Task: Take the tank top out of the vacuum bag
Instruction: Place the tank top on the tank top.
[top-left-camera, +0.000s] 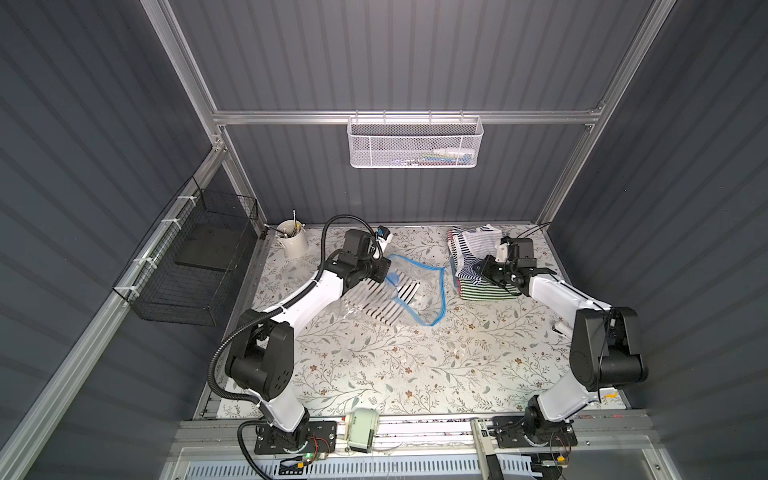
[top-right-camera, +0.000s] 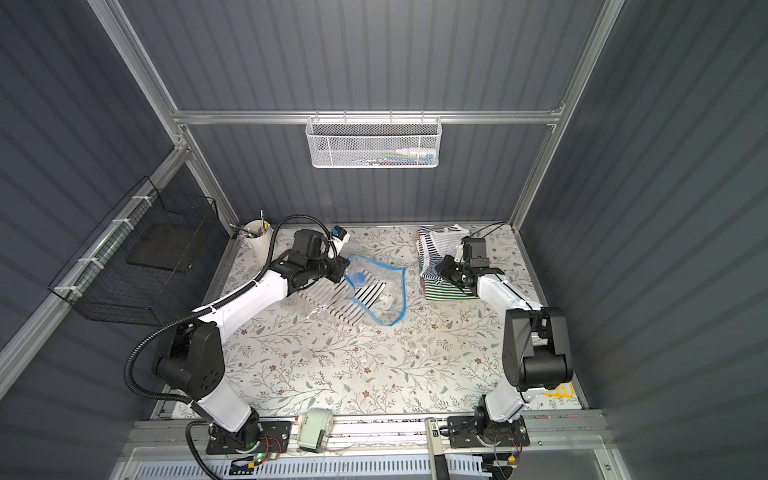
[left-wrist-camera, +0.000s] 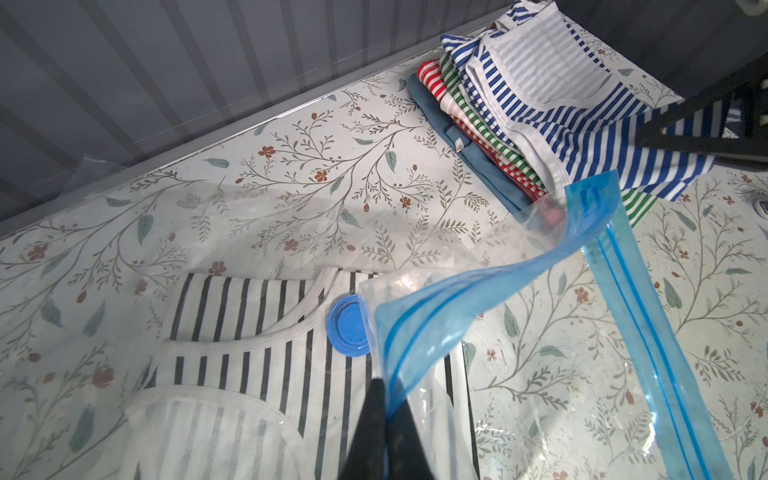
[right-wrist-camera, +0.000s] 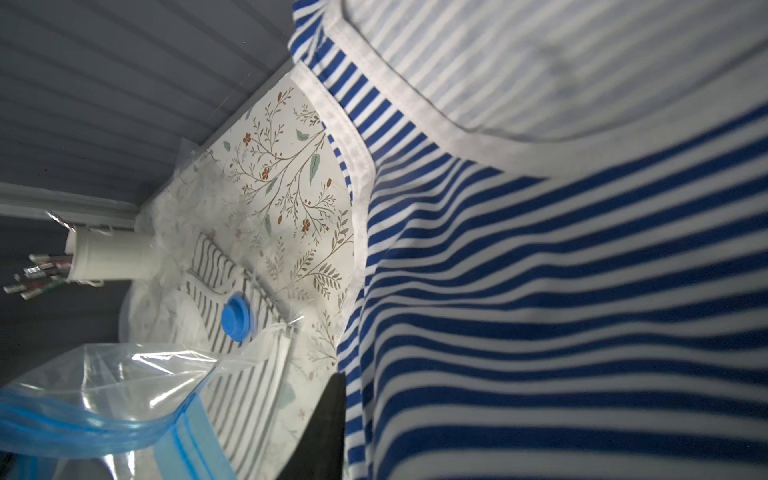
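The clear vacuum bag lies on the floral table, its blue zip strip lifted and curled. My left gripper is shut on that blue edge, beside the round blue valve cap. A black-and-white striped tank top lies flat inside the bag. My right gripper is over a pile of folded striped tops. A blue-striped tank top on top of the pile is draped against it. One black finger shows and the cloth hides the other.
A white cup of tools stands at the back left corner. A black wire basket hangs on the left wall and a white mesh basket on the back rail. A pale green device sits at the front edge.
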